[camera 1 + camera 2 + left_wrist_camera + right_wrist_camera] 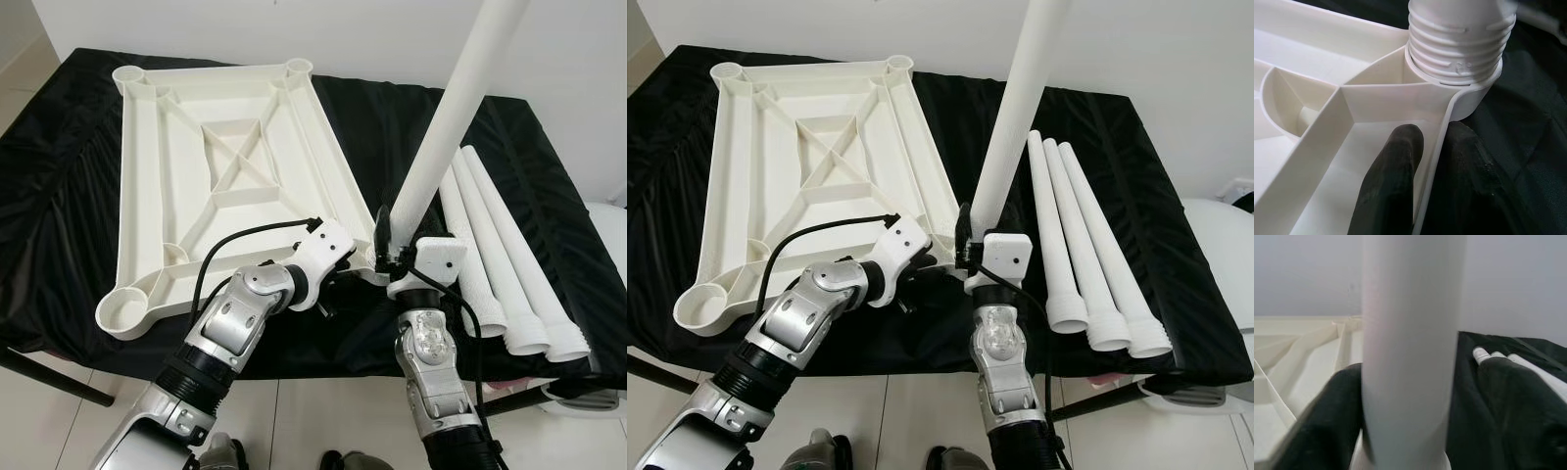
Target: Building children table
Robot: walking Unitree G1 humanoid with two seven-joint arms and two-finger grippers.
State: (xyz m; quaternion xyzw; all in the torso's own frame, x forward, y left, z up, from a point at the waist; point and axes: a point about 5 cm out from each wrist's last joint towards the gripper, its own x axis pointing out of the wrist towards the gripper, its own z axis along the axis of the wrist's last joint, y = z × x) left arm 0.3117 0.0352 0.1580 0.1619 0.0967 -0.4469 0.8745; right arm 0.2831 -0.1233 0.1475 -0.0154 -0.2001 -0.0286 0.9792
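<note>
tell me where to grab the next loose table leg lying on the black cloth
Take the nearest of the three loose legs around its plain tapered shaft, about midway along, coming straight down from above. It lies flat on the black cloth touching its neighbour, so a side approach looks blocked. The threaded flared end near the table edge is wider and ridged, likely a poorer hold for the pincer.

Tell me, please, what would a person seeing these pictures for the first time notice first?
First, the tall white leg standing upright, its threaded end in the near right corner socket of the upside-down white tabletop. The right gripper is open around this leg, and the left gripper pinches the tabletop's rim beside that socket. Three more white legs lie side by side on the black cloth, to the right.
</note>
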